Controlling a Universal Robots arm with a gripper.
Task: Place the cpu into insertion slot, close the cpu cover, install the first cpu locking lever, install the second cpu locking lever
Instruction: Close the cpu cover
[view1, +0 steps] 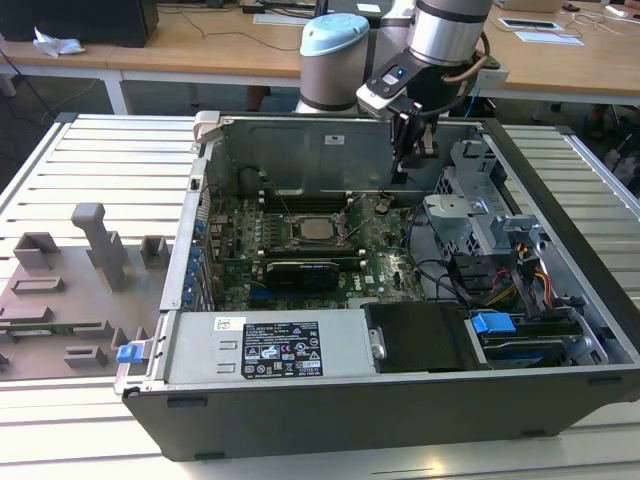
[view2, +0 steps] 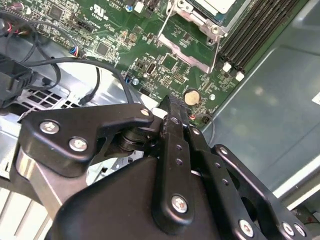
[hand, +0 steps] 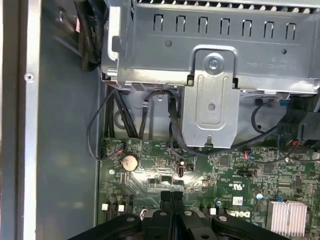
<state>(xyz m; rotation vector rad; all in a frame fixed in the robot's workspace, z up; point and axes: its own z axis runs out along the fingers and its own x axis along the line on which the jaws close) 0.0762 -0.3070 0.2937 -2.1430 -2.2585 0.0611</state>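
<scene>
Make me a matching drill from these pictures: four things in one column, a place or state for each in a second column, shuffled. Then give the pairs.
Things
1. cpu
2. gripper
3. coin cell
4. grey fixture

Places or states
A. outside the case, on the exterior view's left
B. round, lying on the board close to the gripper
C. silver-grey square in the middle of the motherboard
D. shut, holding nothing, above the board

Pairs: 1-C, 2-D, 3-B, 4-A
</scene>
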